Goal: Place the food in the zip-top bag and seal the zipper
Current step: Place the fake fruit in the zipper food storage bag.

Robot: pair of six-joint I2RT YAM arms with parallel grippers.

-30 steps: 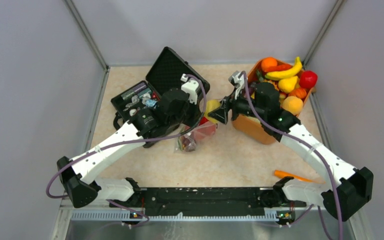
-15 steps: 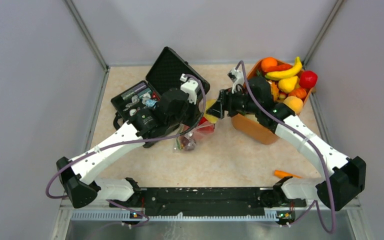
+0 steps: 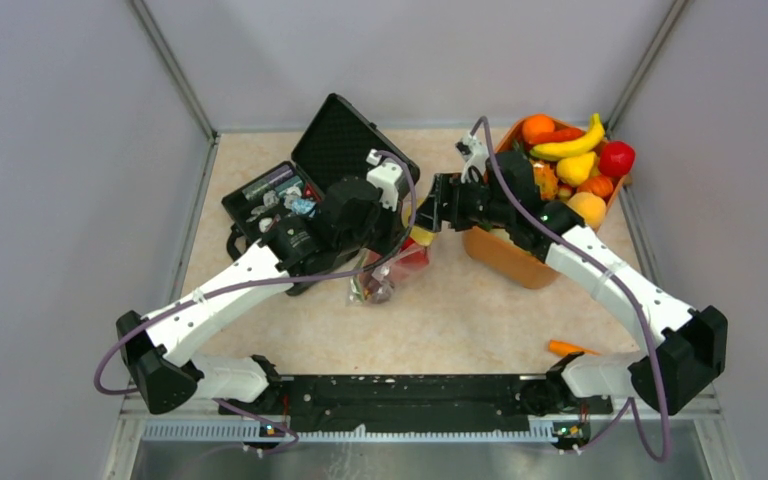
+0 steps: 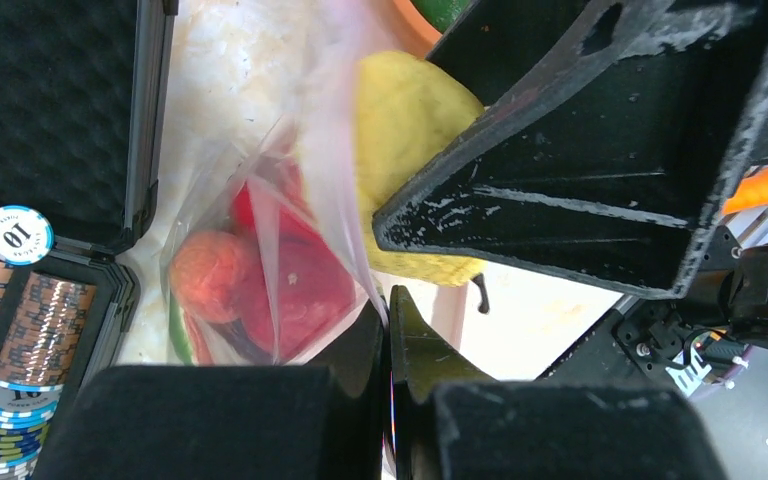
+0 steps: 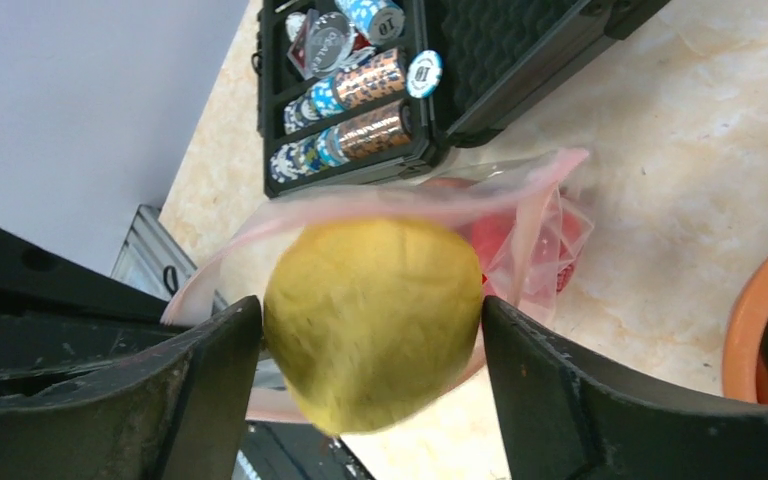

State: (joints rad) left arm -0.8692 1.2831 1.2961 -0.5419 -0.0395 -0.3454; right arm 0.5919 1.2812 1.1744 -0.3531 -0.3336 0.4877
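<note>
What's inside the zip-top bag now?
Seen through the zip-top bag: a red piece, a peach, a green sliver. The right gripper is letting go of the yellow pear at the mouth. The left gripper covers the rest.

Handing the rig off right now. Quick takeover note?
Grippers: the left gripper is shut on the lip of the zip-top bag, propping its mouth open. The right gripper is opening to let go of the yellow pear, which is at the bag's mouth.
Done: red pieces and a peach are inside the bag.
Left: drop the pear in, move the remaining food over from the orange bin, then press the zipper shut; it is open.
</note>
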